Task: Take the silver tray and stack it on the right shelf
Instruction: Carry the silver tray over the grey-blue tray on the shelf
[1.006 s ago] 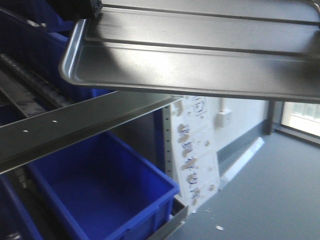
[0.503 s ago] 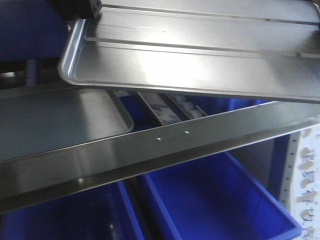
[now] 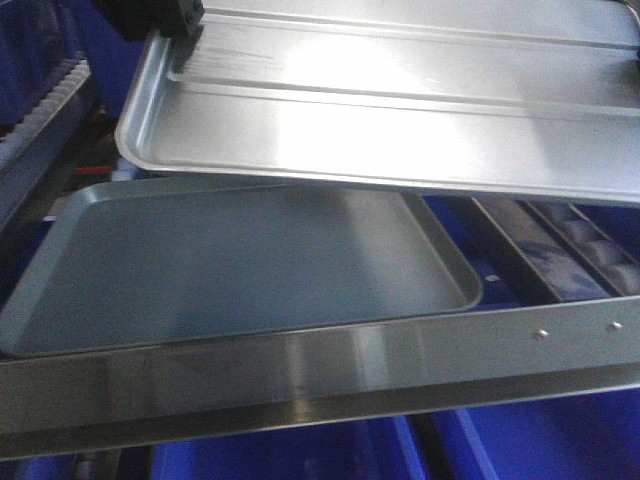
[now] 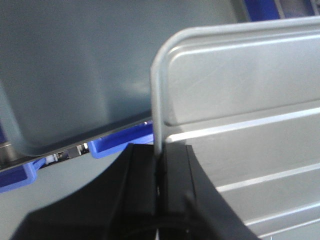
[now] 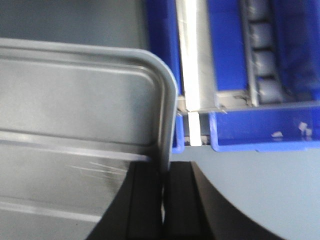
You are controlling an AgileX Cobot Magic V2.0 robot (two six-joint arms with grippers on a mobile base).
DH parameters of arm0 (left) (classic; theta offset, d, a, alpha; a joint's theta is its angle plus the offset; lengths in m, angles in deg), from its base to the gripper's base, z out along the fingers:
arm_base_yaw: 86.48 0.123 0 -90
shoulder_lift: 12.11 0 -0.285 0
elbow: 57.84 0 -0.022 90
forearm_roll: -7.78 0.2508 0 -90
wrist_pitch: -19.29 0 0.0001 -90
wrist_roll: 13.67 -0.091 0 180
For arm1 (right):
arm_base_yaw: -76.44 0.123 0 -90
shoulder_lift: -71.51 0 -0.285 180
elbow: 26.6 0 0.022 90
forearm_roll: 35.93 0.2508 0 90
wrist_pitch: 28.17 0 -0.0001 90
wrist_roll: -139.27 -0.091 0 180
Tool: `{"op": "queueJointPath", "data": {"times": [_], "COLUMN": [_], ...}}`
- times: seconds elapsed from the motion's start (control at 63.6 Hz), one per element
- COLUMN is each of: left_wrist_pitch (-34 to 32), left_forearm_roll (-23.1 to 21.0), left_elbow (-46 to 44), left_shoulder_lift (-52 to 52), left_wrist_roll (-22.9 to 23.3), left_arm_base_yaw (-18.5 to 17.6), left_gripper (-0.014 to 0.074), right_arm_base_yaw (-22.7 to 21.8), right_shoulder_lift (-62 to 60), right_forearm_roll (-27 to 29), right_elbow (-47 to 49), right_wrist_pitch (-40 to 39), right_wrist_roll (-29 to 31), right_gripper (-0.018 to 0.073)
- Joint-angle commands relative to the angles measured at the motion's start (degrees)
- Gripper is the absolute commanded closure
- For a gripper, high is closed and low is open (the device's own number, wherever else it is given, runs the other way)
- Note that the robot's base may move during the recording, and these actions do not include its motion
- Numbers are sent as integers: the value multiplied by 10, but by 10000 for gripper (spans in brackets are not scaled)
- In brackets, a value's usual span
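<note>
The left gripper [image 4: 161, 170] and right gripper [image 5: 165, 187] each pinch a rim of the shiny ridged silver metal tray [image 3: 400, 130]; recommend lowering it level, squarely onto the dull grey-blue tray [image 3: 250, 260].

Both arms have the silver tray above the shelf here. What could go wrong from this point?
1. The left gripper and right gripper each pinch only the thin rim of the silver tray, so it may slip or tilt.
2. It looks offset to the right of the grey-blue tray below, so it could land askew or catch the steel front bar.
</note>
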Motion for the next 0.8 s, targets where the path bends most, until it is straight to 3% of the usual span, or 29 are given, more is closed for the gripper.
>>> {"op": "queueJointPath", "data": {"times": [0.0,0.786], "left_wrist_pitch": [15,15], "left_forearm_roll": [27,27], "left_elbow": [-16,-16], "left_shoulder_lift": [-20,-20], "left_wrist_roll": [-8,-8], "left_arm_base_yaw": [-3,-3], "left_gripper": [691,691], "right_arm_base_yaw": [-3,-3], "right_shoulder_lift": [-11,-11], "right_forearm_roll": [-38,-38], "right_elbow": [22,22], "right_wrist_pitch": [-21,-21], "right_wrist_roll": [8,8], "right_gripper": [505,505]}}
